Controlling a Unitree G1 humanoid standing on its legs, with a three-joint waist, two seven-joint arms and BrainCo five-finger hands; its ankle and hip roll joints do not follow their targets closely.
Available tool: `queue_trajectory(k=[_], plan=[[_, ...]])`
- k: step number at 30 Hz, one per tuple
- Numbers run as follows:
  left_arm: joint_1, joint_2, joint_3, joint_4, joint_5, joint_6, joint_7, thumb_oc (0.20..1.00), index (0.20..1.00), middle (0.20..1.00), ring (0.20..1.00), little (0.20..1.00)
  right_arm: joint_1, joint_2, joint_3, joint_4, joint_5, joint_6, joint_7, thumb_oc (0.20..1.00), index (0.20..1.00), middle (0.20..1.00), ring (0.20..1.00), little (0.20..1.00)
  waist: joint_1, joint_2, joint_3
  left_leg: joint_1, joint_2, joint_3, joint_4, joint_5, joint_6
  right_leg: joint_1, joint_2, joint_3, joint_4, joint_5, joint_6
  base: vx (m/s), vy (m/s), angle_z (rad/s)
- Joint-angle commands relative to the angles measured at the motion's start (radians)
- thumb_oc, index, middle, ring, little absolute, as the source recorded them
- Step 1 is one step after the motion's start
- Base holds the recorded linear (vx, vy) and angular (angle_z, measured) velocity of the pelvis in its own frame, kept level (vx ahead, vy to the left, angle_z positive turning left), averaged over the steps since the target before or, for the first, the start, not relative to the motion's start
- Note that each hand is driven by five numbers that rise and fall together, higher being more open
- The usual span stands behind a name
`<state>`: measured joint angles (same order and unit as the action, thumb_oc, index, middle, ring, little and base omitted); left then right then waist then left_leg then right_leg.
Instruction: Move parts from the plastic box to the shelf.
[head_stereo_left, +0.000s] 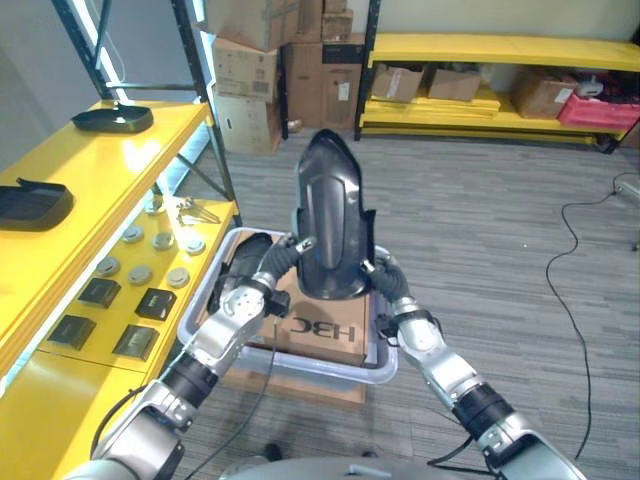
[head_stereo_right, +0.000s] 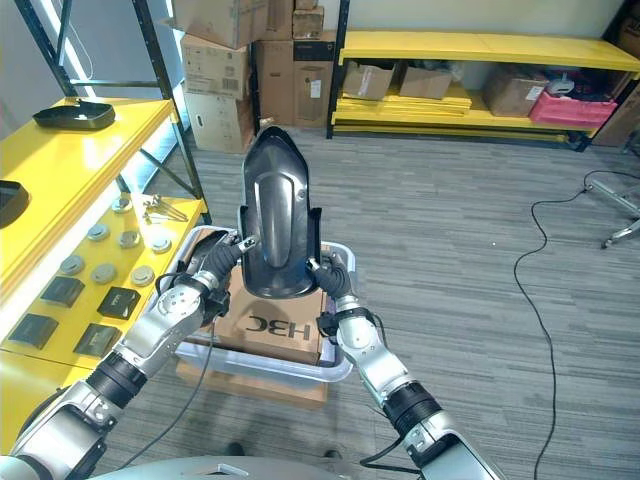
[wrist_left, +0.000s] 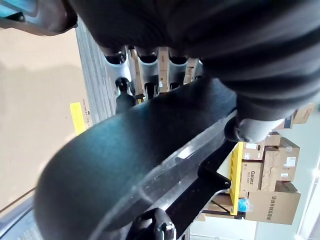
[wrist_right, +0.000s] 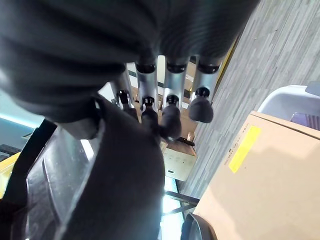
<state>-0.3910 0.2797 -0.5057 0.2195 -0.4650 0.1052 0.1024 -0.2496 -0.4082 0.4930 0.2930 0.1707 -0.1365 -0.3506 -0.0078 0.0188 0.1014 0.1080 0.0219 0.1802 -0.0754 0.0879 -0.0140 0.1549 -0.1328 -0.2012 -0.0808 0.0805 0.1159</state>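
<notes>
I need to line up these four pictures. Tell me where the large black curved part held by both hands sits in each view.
Left eye view: black curved part, centre, upright above the plastic box.
Right eye view: left of centre, between the left hand and right hand.
Left wrist view: a dark band across the middle.
Right wrist view: lower left.
Shared landmark: the cardboard box in the plastic box, also in the right wrist view.

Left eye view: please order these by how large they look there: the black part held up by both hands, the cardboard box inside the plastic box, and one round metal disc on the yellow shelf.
1. Black part, though nearness to the camera enlarges it.
2. Cardboard box, partly hidden behind the part.
3. Round metal disc, clearly the smallest.
</notes>
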Motion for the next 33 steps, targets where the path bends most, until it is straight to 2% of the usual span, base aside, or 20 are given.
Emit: queue_trajectory(k=[1,4,7,13,20,21,26,27,33], plan=[[-0.097,-0.052,-0.069,0.036,-0.007,-0.125,-0.052,0.2,0.2,0.2,0.2,0.2,-0.112,0.047,0.017,0.0,0.09,-0.085,0.006,1.0,1.0,1.0,1.0,1.0,0.031,-0.019,-0.048,0.003,0.061,0.007,0.1,-0.124,-0.039,-0.043,-0.027,-0.014,0.012,-0.015,0.051,0.02,-0.012,0.04],[-0.118,-0.063,-0.076,0.047,-0.02,-0.125,-0.023,0.2,0.2,0.2,0.2,0.2,-0.15,0.072,0.006,0.031,0.19,-0.027,0.009,1.0,1.0,1.0,1.0,1.0,0.038,-0.022,-0.051,0.009,0.06,0.001,0.097,-0.123,-0.041,-0.036,-0.028,-0.018,0.011,-0.014,0.05,0.03,-0.016,0.05],[-0.151,-0.081,-0.059,0.051,-0.059,-0.111,0.016,0.2,0.2,0.2,0.2,0.2,-0.195,0.113,-0.016,0.045,0.284,0.037,-0.051,1.0,1.0,1.0,1.0,1.0,0.044,-0.023,-0.059,0.018,0.06,-0.003,0.092,-0.12,-0.043,-0.027,-0.027,-0.022,0.009,-0.013,0.05,0.04,-0.009,0.03],[-0.153,-0.064,-0.009,0.0,-0.098,-0.119,0.054,0.2,0.2,0.2,0.2,0.2,-0.176,0.104,-0.084,-0.009,0.288,0.102,-0.148,1.0,1.0,1.0,1.0,1.0,0.039,-0.019,-0.057,0.022,0.06,-0.007,0.089,-0.12,-0.041,-0.029,-0.026,-0.016,0.012,-0.011,0.048,0.0,0.0,0.0],[-0.107,0.02,0.113,-0.128,-0.125,-0.13,0.082,0.2,0.2,0.2,0.2,0.2,-0.062,0.021,-0.244,-0.058,0.225,0.052,-0.171,1.0,1.0,1.0,1.0,1.0,0.024,-0.011,-0.056,0.013,0.062,-0.001,0.087,-0.119,-0.033,-0.042,-0.024,-0.007,0.015,-0.011,0.049,-0.01,0.007,-0.03],[-0.077,0.076,0.188,-0.164,-0.138,-0.156,0.091,0.2,0.2,0.2,0.2,0.2,-0.011,-0.035,-0.333,-0.098,0.188,0.042,-0.146,1.0,1.0,1.0,1.0,1.0,0.016,-0.009,-0.056,0.01,0.061,-0.002,0.084,-0.117,-0.033,-0.046,-0.023,-0.006,0.015,-0.013,0.05,-0.02,0.016,-0.08],[-0.023,0.155,0.304,-0.193,-0.131,-0.204,0.087,0.2,0.2,0.2,0.2,0.2,0.088,-0.112,-0.446,-0.139,0.099,0.078,-0.104,1.0,1.0,1.0,1.0,1.0,0.005,-0.009,-0.056,0.006,0.06,0.0,0.076,-0.114,-0.033,-0.053,-0.021,-0.007,0.019,-0.018,0.052,-0.01,0.021,-0.03],[0.027,0.202,0.395,-0.223,-0.095,-0.215,0.09,0.2,0.2,0.2,0.2,0.2,0.166,-0.137,-0.517,-0.141,0.06,0.098,-0.068,1.0,1.0,1.0,1.0,1.0,-0.003,-0.009,-0.056,0.001,0.06,0.004,0.072,-0.111,-0.033,-0.061,-0.021,-0.009,0.025,-0.023,0.053,-0.03,0.036,-0.03],[0.158,0.258,0.565,-0.299,-0.019,-0.208,0.118,0.2,0.2,0.2,0.2,0.2,0.32,-0.086,-0.604,-0.079,0.026,0.133,-0.077,1.0,1.0,1.0,1.0,1.0,-0.008,-0.011,-0.046,-0.014,0.057,0.003,0.064,-0.107,-0.032,-0.076,-0.022,-0.017,0.035,-0.032,0.054,-0.04,0.038,-0.04]])
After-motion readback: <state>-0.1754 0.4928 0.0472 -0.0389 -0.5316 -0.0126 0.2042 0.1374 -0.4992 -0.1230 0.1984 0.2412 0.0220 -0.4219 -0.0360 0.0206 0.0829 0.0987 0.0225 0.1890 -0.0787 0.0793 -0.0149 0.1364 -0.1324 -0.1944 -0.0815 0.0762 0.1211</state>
